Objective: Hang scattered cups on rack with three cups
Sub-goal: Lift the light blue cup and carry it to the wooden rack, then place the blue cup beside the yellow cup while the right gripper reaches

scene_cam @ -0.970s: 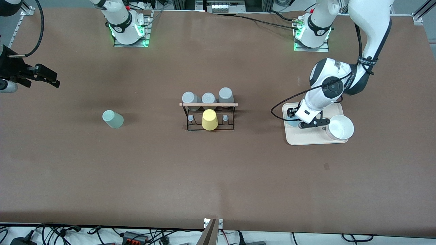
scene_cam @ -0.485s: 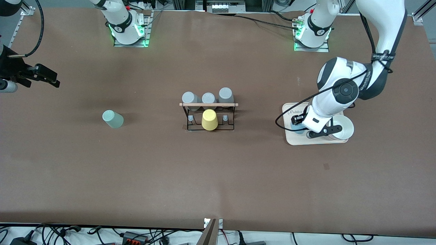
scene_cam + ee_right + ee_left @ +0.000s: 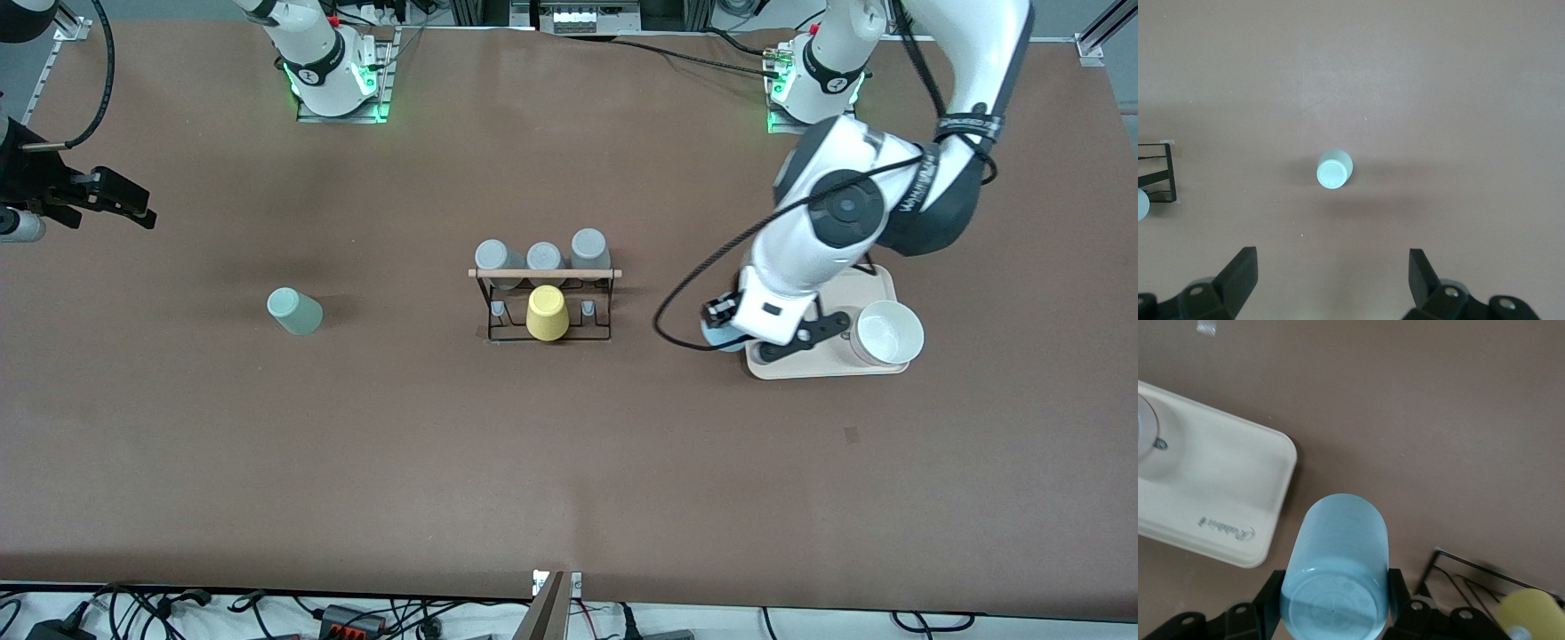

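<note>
A light blue cup (image 3: 1338, 567) is clamped between the fingers (image 3: 1397, 593) of my left gripper (image 3: 725, 331), base toward the wrist camera. This gripper hangs over the bare table just off the cream tray (image 3: 800, 366), on the tray's rack side. The cup (image 3: 717, 340) barely shows under the hand in the front view. A pale mint cup (image 3: 294, 311) stands on the table toward the right arm's end. My right gripper (image 3: 1331, 267) waits high over that end, open and empty, the mint cup (image 3: 1334, 169) lying well below it. The black wire rack (image 3: 544, 302) stands mid-table.
A yellow cup (image 3: 546, 313) sits upside down on the rack's front pegs and three grey cups (image 3: 542, 258) on its back row. A white bowl (image 3: 889, 333) sits on the tray. Cables run along the table's front edge.
My left arm has lifted the light blue cup off the tray and carried it toward the rack. The right arm and the mint cup have not moved.
</note>
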Controlling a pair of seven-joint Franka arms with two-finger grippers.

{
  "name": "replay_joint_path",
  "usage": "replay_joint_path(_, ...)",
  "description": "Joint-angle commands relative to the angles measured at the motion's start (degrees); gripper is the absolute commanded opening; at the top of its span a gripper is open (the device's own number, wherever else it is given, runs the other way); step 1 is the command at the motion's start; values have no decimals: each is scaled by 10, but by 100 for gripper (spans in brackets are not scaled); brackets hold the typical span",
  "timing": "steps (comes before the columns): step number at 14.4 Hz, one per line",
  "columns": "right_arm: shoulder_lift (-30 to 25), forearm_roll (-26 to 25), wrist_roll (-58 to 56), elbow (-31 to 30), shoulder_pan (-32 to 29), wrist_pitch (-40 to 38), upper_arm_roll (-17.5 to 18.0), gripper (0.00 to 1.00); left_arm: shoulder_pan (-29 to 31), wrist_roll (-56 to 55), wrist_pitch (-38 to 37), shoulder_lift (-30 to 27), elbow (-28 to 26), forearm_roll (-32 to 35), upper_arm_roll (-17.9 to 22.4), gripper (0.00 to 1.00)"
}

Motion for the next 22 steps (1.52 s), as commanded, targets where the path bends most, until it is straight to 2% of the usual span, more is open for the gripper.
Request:
replay_joint_path(1, -8, 0, -2, -6, -6, 0, 4, 100, -53, -74, -48, 77, 115, -5, 4, 46)
replay_joint_path(5, -6, 0, -2, -6, -7, 1, 4, 100, -119, -159, -48, 147, 225, -2, 10, 46)
replay_joint_path(6, -6, 0, -2, -6, -7, 1, 4, 100, -131, -171, -46, 155, 236, -1, 11, 46)
replay_joint_path(15, 14, 2, 2, 7, -8, 6, 3, 100, -173, -207, -31, 192, 227, 8, 12, 46)
replay_joint_path(19, 35, 7, -4, 8, -8, 12, 3, 100, -175, -204, 20, 193, 185, 11, 12, 46)
replay_joint_path(22, 64, 8, -2, 8, -8, 32, 3, 100, -174, -199, 30, 195, 164, 11, 12, 46)
